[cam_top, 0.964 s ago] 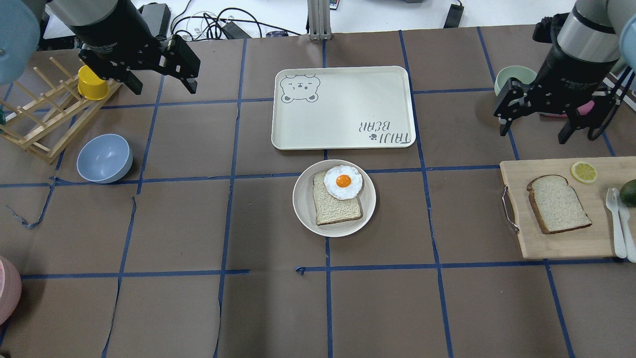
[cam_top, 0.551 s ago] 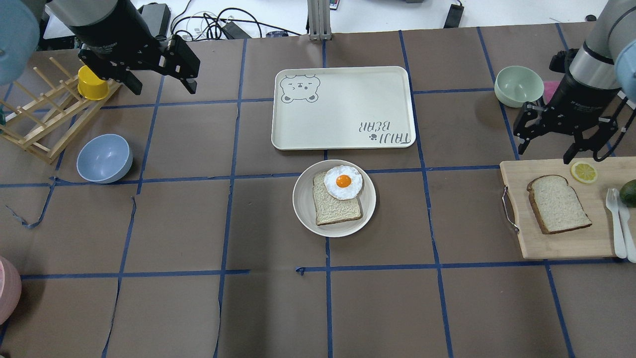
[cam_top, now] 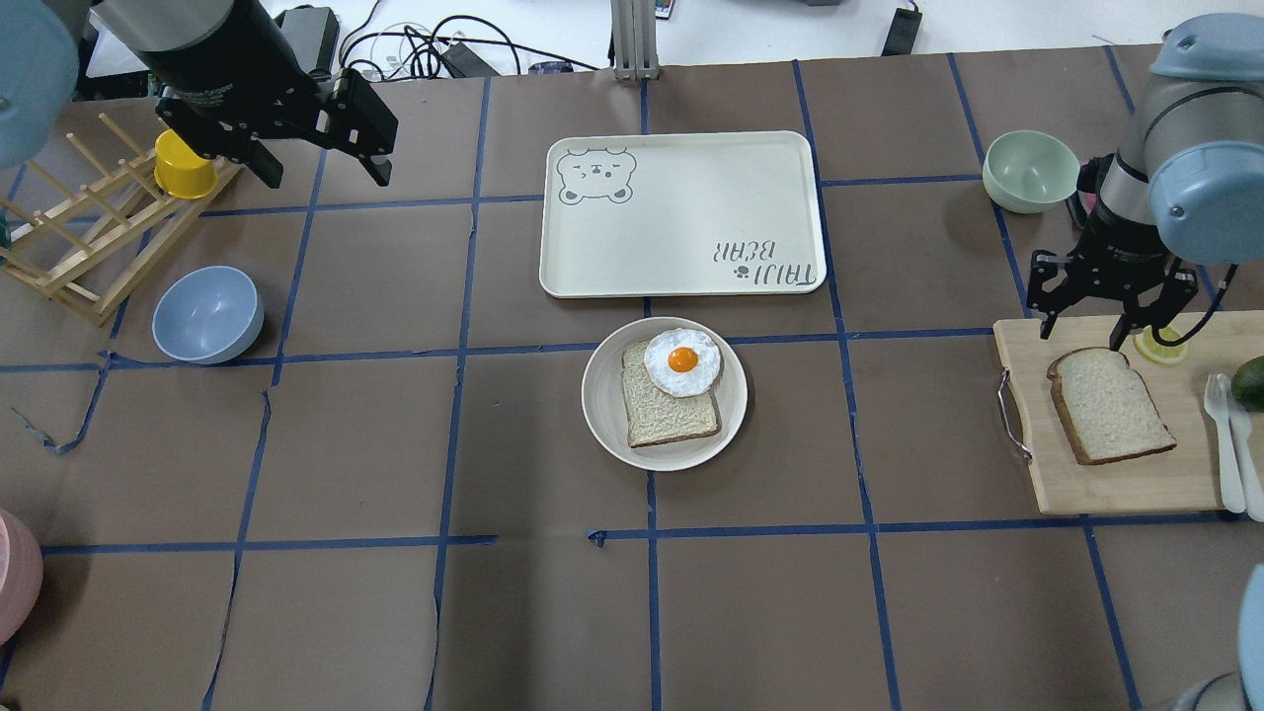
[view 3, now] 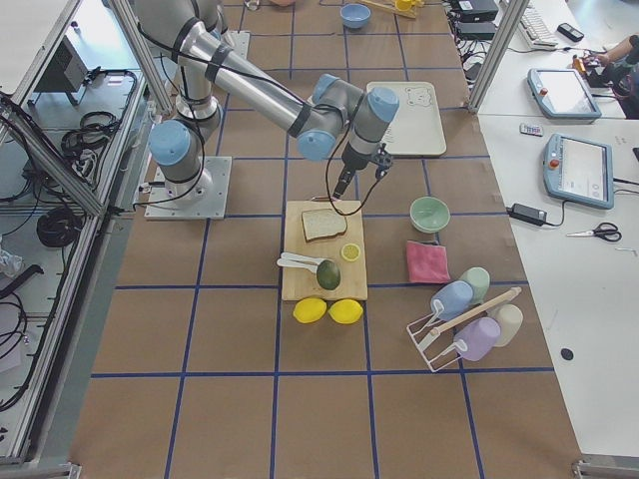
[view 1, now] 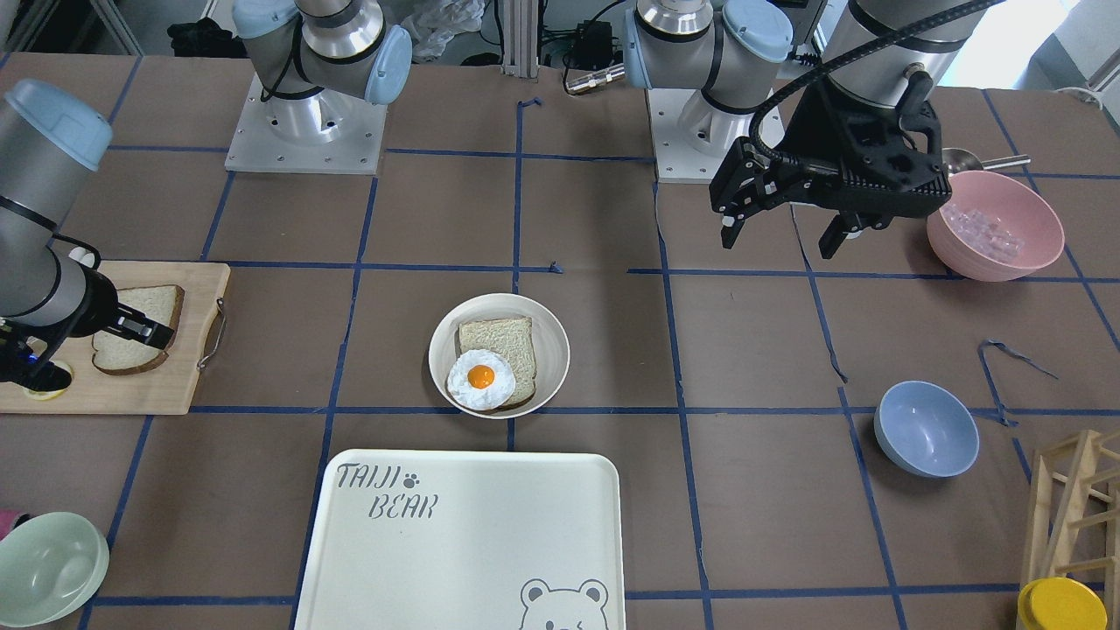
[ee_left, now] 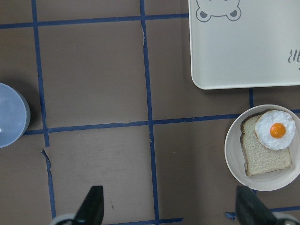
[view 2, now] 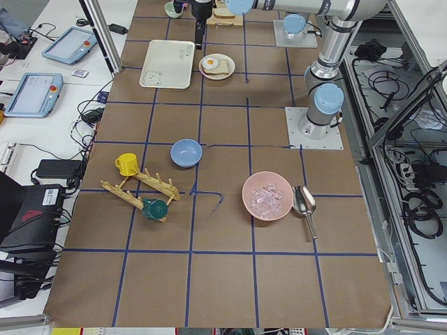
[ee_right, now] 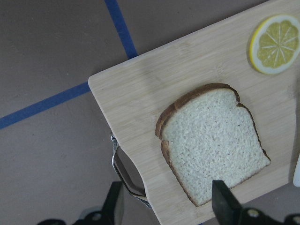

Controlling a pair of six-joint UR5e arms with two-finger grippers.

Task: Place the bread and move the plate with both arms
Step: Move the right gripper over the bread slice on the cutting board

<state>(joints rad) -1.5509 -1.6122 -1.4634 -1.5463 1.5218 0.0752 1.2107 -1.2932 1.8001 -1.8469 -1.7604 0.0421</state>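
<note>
**Overhead exterior: thin bread, off-centre egg, two-arm carry**

Finds the bread (cam_top: pixel 1111 405) flat on the board (cam_top: pixel 1086 484) at 3 o'clock, well apart from the plate (cam_top: pixel 595 395) at centre. Puts the right gripper (cam_top: pixel 1083 334) over the board's 12 o'clock edge, just beyond the crust, fingers apart and holding nothing. Puts the left gripper (cam_top: pixel 324 178) at 10 o'clock, fingers likewise spread and empty, well clear of everything.

Likely trouble, judged from this:
- Skidding a fingertip on the wood instead of getting under the thin bread.
- Squashing or folding the soft crumb with a hard pinch.
- Nudging the lemon (cam_top: pixel 1165 351) just beside the gripper's 3 o'clock finger.
- Further on, setting bread on the egg (cam_top: pixel 681 360), perched toward the plate's 1 o'clock over the slice (cam_top: pixel 671 415), and leaving it tilted, ready to slide.
- Pulling the shallow rim unevenly with two arms and tipping the stack.

Below: brown paper (cam_top: pixel 346 444) gridded with blue tape (cam_top: pixel 395 354), torn and lifted in spots at 6 and 8 o'clock, apt to snag a dragged plate. Beyond 12 o'clock: white bench (cam_top: pixel 750 25), cables (cam_top: pixel 425 44), a frame post (cam_top: pixel 632 39).
</note>
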